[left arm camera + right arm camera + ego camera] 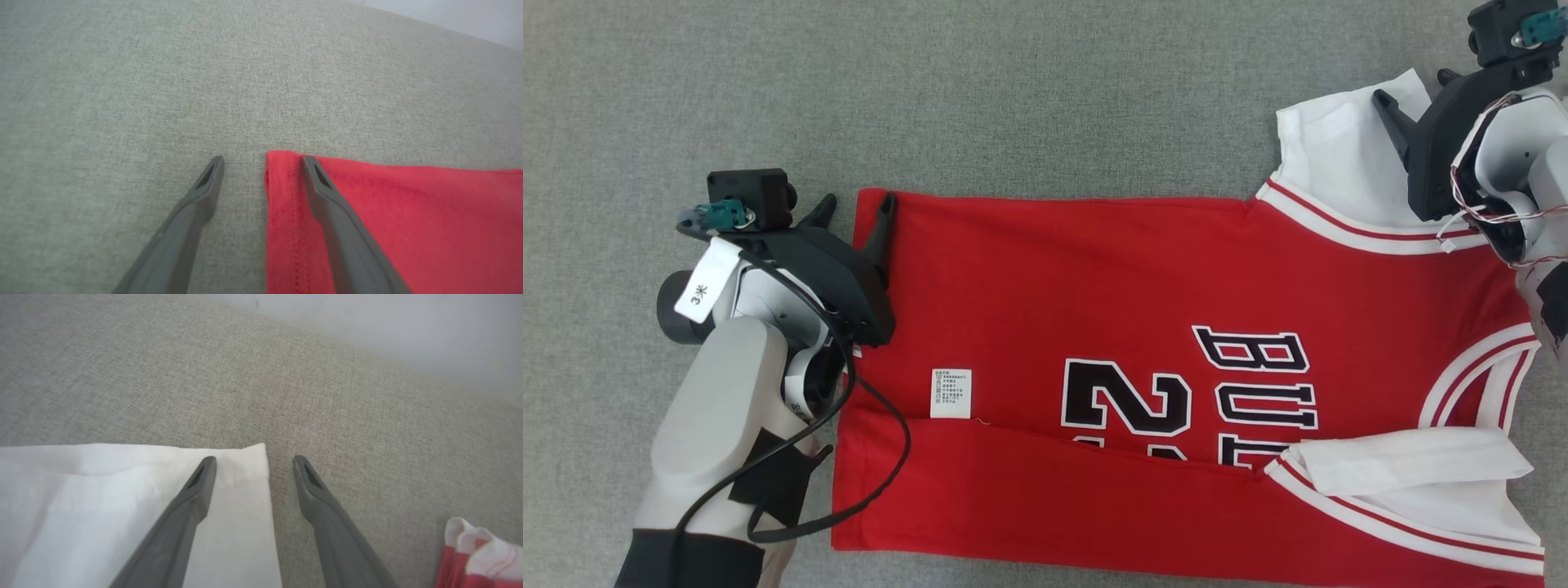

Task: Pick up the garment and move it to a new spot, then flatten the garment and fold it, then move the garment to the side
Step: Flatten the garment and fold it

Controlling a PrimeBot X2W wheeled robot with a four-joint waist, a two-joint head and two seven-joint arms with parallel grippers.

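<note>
Grey woven surface (1045,98) under red jersey (1094,286), pale wall (408,335) beyond; left claw (858,202), right claw (254,459) released.

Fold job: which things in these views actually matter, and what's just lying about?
In the job:
- red jersey, with its white sleeve
- left gripper, open, straddling the hem corner
- right gripper, open, straddling the sleeve corner

Just there:
- grey cloth surface under the jersey
- pale strip past its far edge
</note>
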